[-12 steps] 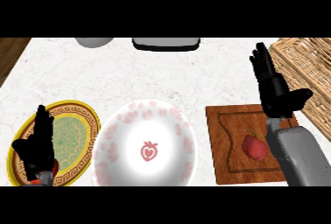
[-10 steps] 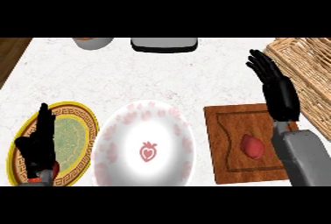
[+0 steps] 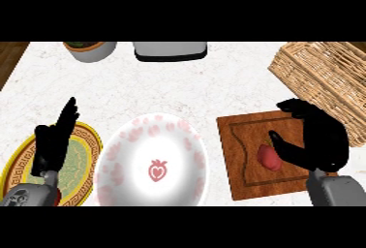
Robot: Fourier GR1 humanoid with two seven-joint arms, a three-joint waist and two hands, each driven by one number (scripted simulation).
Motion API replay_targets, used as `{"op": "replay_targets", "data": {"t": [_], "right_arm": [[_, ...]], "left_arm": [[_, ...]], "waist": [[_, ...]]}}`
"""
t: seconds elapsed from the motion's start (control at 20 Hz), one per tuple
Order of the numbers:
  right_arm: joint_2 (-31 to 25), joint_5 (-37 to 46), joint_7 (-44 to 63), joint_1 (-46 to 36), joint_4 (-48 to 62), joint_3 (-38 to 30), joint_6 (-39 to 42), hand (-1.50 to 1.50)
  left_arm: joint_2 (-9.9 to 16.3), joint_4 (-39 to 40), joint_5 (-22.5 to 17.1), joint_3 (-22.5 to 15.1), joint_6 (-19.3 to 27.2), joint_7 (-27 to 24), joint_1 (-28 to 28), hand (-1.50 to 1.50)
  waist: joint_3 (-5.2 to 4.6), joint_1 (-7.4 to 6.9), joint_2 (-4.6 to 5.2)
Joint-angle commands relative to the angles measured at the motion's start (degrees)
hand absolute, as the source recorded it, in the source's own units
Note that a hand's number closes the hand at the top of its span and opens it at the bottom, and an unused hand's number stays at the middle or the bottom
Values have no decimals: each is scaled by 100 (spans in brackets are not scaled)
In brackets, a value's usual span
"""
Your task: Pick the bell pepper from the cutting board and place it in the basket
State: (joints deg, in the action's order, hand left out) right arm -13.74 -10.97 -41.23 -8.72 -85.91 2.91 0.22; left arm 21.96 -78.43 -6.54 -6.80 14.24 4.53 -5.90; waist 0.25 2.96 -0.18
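The right hand [image 3: 318, 140] hangs over the right half of the cutting board [image 3: 247, 127], palm down, fingers curved and thumb reaching toward the bell pepper [image 3: 269, 156]. The thumb tip lies just beside the pepper's upper edge; whether it touches cannot be told. The fingers are bent but enclose nothing, and the pepper lies outside the grasp, left of the palm. The grey forearm enters from the lower right.

The bell pepper is red, small and rounded, lying on the cutting board near its centre. The board is a brown wooden rectangle with a groove running parallel to its edges, set slightly askew on the counter.

The basket [image 3: 325, 72] stands beyond the board toward the upper right, woven of pale wicker strands, its near edge just clear of the board's far right corner in this view.

The counter [image 3: 214, 82] is white with faint grey veining; dark wood shows at its upper left corner.

The left hand [image 3: 55, 140] rests at the lower left, fingers straight and pointing up, over a yellow-rimmed plate [image 3: 18, 162] with a green centre. Beside it lies a large white bowl [image 3: 154, 167] with pink markings and a strawberry motif. At the far edge stand a grey pot with a plant in it and a grey-and-black appliance [image 3: 172, 50].
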Motion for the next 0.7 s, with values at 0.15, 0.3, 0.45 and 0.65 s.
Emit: {"op": "replay_targets", "data": {"t": [0.15, 0.3, 0.45, 0.65], "right_arm": [[399, 1616, -58, 1457, -1183, 270, -2020, -150], [-373, 2317, 611, 1956, -1051, -272, -2467, -150], [-1086, 3097, 1368, 2505, -1310, -362, -2465, -150], [-2082, 3613, 2550, 3184, -2100, -265, -1531, -150]], "left_arm": [[211, -74, -85, -37, -351, 506, -156, 0], [308, -157, -86, 37, -335, 555, -241, 0], [248, -19, -43, 15, -299, 557, -275, 0], [351, -202, -87, 6, -428, 693, -301, 0]], "waist": [[-41, -45, -42], [-62, 116, -68], [-83, 140, -29], [-95, 23, -27]]}}
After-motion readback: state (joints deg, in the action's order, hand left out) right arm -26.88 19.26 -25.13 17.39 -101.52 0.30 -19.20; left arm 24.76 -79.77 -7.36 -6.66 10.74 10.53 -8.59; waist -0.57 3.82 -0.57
